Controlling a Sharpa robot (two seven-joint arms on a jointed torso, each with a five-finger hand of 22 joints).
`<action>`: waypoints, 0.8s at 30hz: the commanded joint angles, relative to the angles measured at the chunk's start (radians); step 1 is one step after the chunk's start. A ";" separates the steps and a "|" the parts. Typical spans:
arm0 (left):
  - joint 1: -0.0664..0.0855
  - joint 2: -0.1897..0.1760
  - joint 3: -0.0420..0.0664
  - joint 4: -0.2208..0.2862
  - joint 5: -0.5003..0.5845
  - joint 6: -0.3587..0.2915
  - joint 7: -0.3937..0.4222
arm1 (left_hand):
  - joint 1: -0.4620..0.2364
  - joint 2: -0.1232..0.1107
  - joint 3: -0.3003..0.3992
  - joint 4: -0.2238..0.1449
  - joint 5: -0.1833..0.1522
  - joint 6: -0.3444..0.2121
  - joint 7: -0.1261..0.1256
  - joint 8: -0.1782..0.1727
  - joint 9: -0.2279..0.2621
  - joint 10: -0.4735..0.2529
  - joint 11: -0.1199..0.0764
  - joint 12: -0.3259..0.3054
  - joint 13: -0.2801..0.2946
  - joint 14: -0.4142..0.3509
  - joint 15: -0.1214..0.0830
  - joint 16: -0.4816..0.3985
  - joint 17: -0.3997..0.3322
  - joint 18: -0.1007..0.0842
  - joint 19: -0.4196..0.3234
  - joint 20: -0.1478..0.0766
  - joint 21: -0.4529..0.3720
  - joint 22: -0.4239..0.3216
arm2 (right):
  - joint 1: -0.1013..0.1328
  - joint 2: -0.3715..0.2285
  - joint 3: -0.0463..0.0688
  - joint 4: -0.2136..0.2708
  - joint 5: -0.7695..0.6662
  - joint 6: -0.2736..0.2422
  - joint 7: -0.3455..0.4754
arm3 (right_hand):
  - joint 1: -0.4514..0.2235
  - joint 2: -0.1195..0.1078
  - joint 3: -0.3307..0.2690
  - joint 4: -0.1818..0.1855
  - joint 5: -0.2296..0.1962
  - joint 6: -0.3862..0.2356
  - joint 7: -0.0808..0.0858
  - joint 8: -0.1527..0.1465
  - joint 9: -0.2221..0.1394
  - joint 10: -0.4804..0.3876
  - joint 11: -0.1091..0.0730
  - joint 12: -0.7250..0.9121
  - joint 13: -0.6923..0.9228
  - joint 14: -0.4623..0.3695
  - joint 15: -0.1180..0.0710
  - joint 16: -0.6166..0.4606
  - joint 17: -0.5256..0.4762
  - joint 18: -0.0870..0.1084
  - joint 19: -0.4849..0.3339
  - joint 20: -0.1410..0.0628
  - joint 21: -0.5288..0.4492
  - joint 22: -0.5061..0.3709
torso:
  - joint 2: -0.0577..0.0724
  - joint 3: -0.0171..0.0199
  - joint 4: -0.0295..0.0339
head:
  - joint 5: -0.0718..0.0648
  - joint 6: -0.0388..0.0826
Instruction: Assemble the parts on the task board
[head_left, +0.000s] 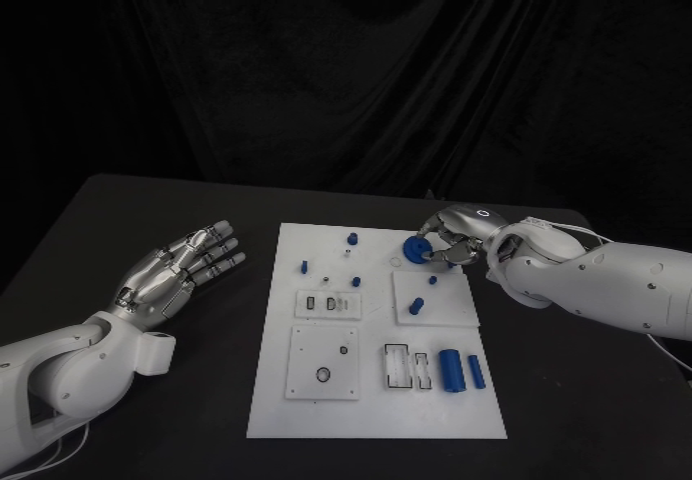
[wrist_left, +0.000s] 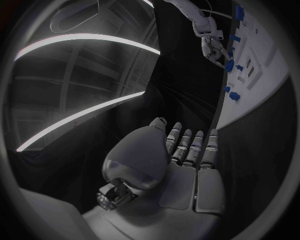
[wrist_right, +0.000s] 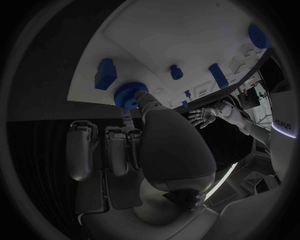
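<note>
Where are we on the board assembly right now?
Early. A few small blue parts already stand in the task board. The right robot hand holds a round blue gear at the board's far edge. The left robot hand is open beside the board. Two blue cylinders still lie loose.

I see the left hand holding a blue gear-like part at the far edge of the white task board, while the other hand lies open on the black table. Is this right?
Not quite: the hands are swapped. In the head view, the right hand holds the blue gear-like part at the far edge of the white task board, and the left hand lies open, fingers spread, over the black table. The right wrist view also shows its fingers on the part.
</note>
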 joint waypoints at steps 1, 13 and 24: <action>-0.001 0.000 0.001 0.003 0.003 0.011 0.068 | 0.009 0.000 0.009 -0.001 0.006 -0.004 -0.001 -0.005 -0.001 -0.006 0.001 -0.002 0.000 -0.002 0.007 -0.003 0.002 -0.009 -0.004 0.000 -0.005 -0.001 | 0.018 -0.011 0.000 0.043 -0.016 -0.044 0.012 | -0.006 0.009 -0.001 -0.001 -0.001 0.098 -0.090 0.211 0.202 0.102 -0.007 0.002 0.263 0.093 -0.005 0.000 0.233 -0.017 0.012 -0.006 0.005 0.178 | -0.001 -0.0005 0.0004 | -0.002 0.000; -0.001 0.008 0.001 -0.001 0.003 0.010 0.068 | 0.011 -0.001 0.010 -0.003 0.009 -0.004 -0.001 -0.005 0.000 -0.006 0.001 -0.001 0.000 -0.001 0.007 -0.002 0.002 -0.009 -0.003 0.000 -0.005 -0.001 | 0.072 0.011 0.001 0.157 -0.020 0.028 0.000 | -0.026 0.008 -0.003 0.015 -0.014 0.075 -0.088 0.222 0.221 0.102 -0.007 0.002 0.263 0.095 -0.005 0.002 0.239 -0.020 0.019 -0.007 0.012 0.185 | -0.002 -0.0021 -0.0012 | 0.001 -0.007; -0.002 0.021 0.001 -0.010 0.003 0.016 0.066 | 0.012 -0.002 0.011 -0.004 0.010 -0.005 -0.001 -0.006 0.000 -0.007 0.001 -0.002 0.000 -0.002 0.007 -0.003 0.002 -0.010 -0.003 0.000 -0.005 -0.001 | 0.058 0.122 0.000 0.077 -0.021 0.112 -0.005 | -0.035 0.008 -0.002 0.023 -0.038 0.055 -0.083 0.222 0.229 0.102 -0.003 0.002 0.263 0.095 -0.004 0.001 0.236 -0.020 0.019 -0.006 0.011 0.185 | 0.000 -0.0005 0.0009 | 0.000 -0.013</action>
